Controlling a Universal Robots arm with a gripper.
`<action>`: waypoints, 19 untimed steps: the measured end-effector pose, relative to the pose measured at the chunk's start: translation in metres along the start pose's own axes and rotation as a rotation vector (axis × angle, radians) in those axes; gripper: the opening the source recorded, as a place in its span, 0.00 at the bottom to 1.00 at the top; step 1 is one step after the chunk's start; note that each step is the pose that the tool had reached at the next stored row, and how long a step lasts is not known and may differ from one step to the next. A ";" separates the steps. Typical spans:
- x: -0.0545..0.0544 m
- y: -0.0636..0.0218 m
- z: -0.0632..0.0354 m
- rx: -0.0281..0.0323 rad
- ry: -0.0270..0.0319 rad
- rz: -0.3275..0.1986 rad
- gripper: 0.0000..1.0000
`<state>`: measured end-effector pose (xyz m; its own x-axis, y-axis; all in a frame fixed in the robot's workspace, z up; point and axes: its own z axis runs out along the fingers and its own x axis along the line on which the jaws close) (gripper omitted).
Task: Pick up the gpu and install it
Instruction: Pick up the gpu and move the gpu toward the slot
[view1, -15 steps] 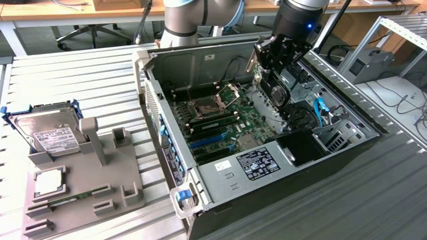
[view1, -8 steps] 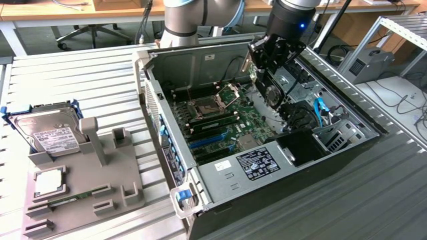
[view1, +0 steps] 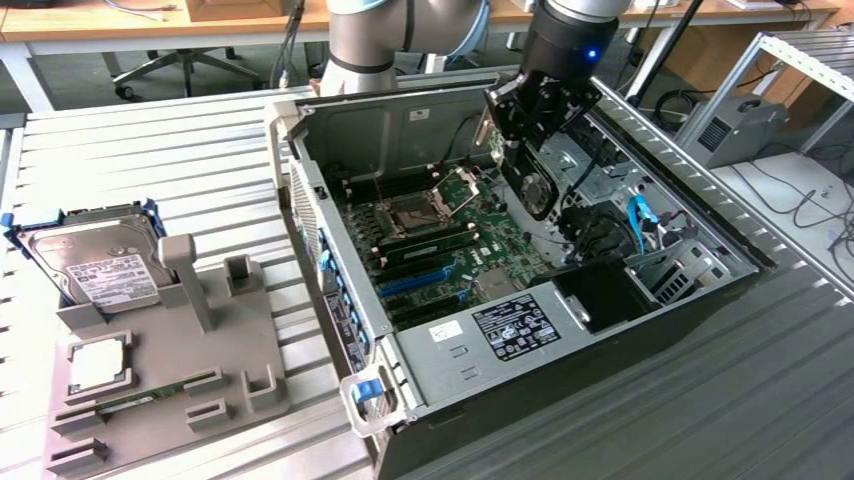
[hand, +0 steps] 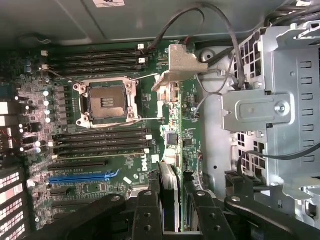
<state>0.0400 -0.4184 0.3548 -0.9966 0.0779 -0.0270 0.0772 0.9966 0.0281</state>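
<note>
The gpu (view1: 534, 185), a dark card with a round fan on its face, hangs edge-down over the open computer case (view1: 694, 300). My gripper (view1: 537, 115) is shut on its upper edge, and the card is above the motherboard's (view1: 441, 245) far right part in the exterior view. In the wrist view the gpu (hand: 170, 192) shows edge-on between my two black fingers (hand: 146, 215), with my gripper (hand: 172, 212) closed on it. The card is apart from the board below. A blue expansion slot (hand: 82, 176) lies off to one side of the card, also seen as the blue slot (view1: 420, 280).
The CPU socket (hand: 106, 102), with its metal latch (hand: 182, 65) raised, sits mid-board between rows of memory slots. A metal drive cage (hand: 270, 110) and cables (view1: 638, 225) crowd the case beside the card. At the exterior view's left, a grey holder (view1: 200, 370) carries a hard drive (view1: 94, 260) and a processor (view1: 100, 362).
</note>
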 end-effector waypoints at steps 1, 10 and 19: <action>0.001 0.0002 0.0004 0.0000 0.0000 0.000 0.29; 0.012 0.0023 0.0046 0.0001 0.0000 0.000 0.29; 0.015 0.0040 0.0089 0.0002 0.0001 0.000 0.29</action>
<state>0.0251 -0.4129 0.3456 -0.9966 0.0779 -0.0270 0.0771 0.9966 0.0279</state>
